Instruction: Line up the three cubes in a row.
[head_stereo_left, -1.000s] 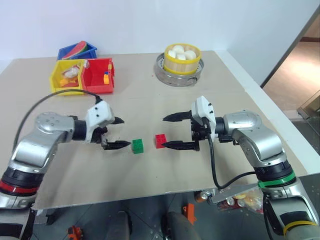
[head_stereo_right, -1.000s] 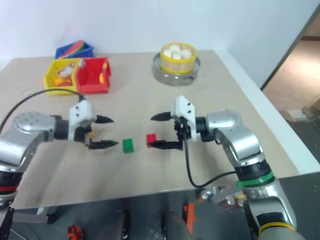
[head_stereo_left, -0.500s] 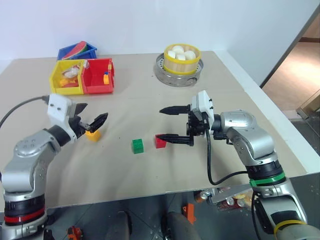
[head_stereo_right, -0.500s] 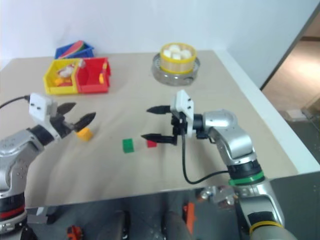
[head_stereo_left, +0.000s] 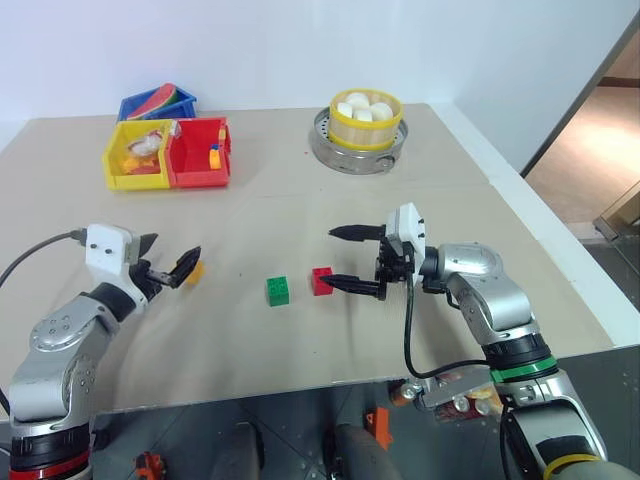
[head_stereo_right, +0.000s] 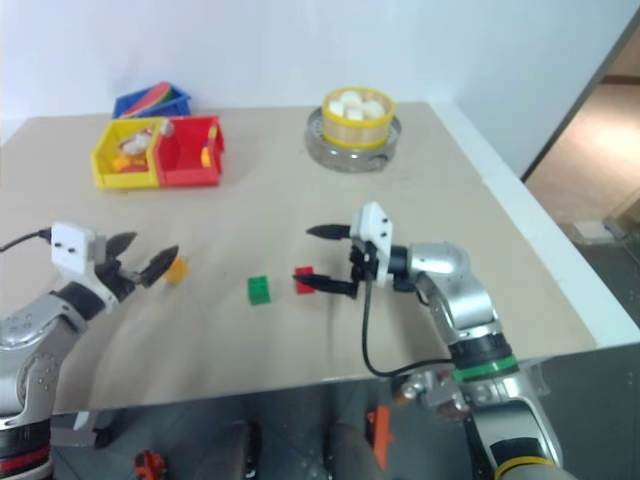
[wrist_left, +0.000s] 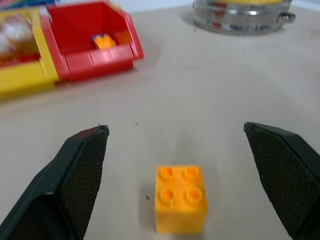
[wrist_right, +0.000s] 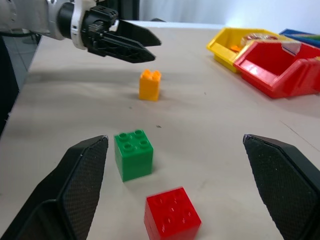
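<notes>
Orange cube (wrist_left: 181, 198) between left hand (wrist_left: 177, 155) fingers

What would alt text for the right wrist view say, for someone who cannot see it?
Two open black fingers frame a red cube and a green cube on a beige table. Beyond them stands a yellow-orange cube, with the other gripper open just behind it.

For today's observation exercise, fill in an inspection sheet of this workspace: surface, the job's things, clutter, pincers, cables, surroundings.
Surface: beige table, flat.
Job's things: green cube and red cube side by side, apart; yellow-orange cube off to the left, not in line.
Clutter: yellow bin, red bin, blue bin, steamer basket on metal tray.
Pincers: left pincer open at the yellow-orange cube; right pincer open beside the red cube.
Cables: black cable on the right arm.
Surroundings: white wall.
</notes>
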